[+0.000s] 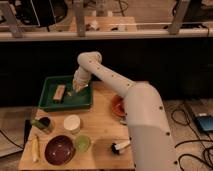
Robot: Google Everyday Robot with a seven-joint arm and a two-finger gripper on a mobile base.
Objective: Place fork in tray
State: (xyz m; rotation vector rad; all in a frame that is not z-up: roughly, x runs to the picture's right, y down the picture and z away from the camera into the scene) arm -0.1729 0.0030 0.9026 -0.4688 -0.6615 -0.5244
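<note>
The gripper (75, 92) hung low over the green tray (48, 100), the thin fork (80, 90) at its tip and whether it had let go unclear, so only confirming release and lifting away seemed left.

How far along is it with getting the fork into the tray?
Nearly there. The end effector is down inside the green tray, beside the tan block, and a thin silvery fork shows at its tip. Left: confirming release and lifting the arm away; whether it has let go is unclear.
</note>
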